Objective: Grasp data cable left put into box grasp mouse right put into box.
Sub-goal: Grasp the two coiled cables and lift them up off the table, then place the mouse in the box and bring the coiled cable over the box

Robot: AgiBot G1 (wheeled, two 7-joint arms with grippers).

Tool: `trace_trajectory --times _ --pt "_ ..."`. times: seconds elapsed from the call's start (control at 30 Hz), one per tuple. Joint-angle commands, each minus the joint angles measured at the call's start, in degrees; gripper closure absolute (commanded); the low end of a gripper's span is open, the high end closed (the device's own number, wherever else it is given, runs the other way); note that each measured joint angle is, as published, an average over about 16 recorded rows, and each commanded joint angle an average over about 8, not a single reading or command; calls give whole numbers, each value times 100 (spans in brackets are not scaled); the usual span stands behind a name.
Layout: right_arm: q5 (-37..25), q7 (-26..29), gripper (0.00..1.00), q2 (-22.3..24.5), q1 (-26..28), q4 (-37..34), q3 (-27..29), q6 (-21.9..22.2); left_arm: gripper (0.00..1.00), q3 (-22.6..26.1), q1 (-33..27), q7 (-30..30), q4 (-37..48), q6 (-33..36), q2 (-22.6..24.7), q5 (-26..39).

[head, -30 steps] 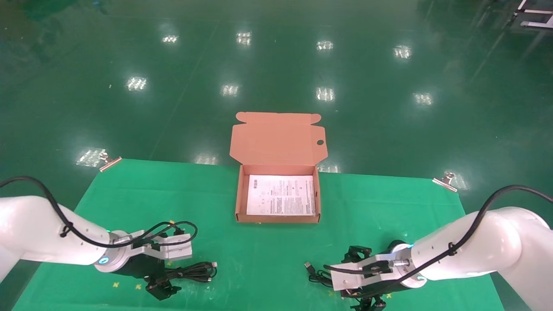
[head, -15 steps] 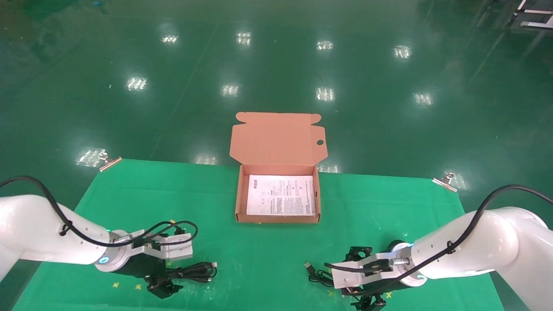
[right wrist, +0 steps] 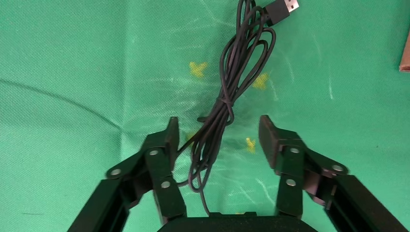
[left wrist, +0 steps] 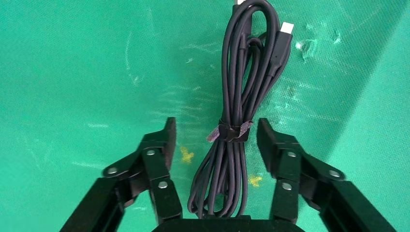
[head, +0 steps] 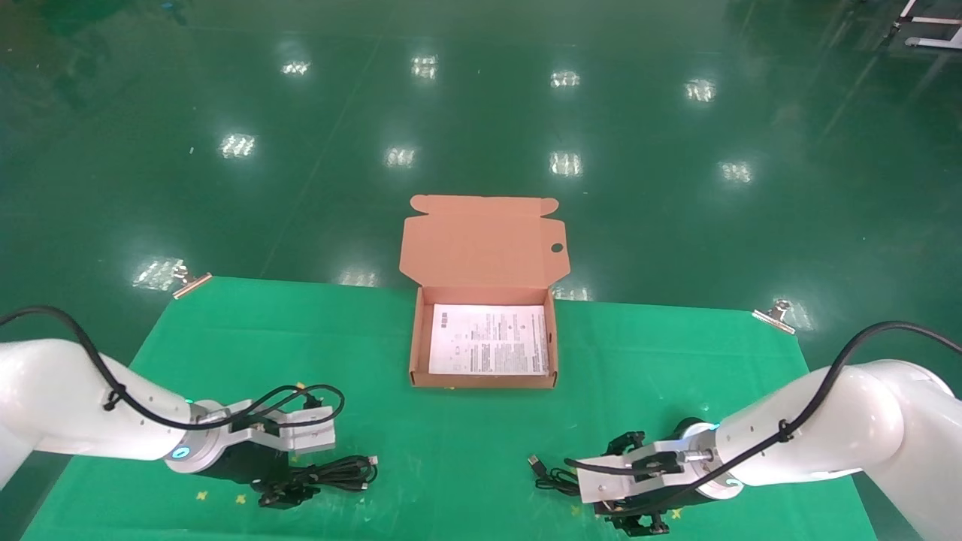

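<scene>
Two claws poised low over their items; the grasp step is in hand, nothing boxed.

Head view: left claw (head: 289, 496) sits over the data cable (head: 338, 473) on the green worktop (head: 466, 443); right claw (head: 635, 518) sits by the mouse cord (head: 552, 477); the mouse itself is hidden. The box (head: 485, 382) stands open between them, holding only a printed sheet (head: 488, 340).
Left wrist view: fingers (left wrist: 164, 145) spread wide, straddling the cable's tied waist, gripping nothing. Judgement: close squarely on the tie.
Right wrist view: fingers (right wrist: 167, 145) equally wide either side of the cord bundle, holding nothing; the mouse is unseen, but the claw is already closing on its cord.
</scene>
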Motion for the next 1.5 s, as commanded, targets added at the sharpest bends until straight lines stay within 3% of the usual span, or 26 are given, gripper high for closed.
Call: trace_trajectory --times 0.03,0.93,1.17,1.33,1.5 --pt "0 1 100 2 0 5 0 -2 100 1 1 -1 -4 1 -1 1" --pt "71 88 100 89 24 57 70 19 100 -16 -33 50 -180 6 -100 1" --pt "141 578 100 605 145 599 320 172 100 -67 -135 91 -852 -3 -405 53" --pt "-77 1078 100 1015 379 1263 488 316 100 -98 -244 11 -1481 -118 -587 231" --pt "-398 1477 100 1136 742 1688 634 461 100 -113 -334 -109 -2007 -385 -616 540"
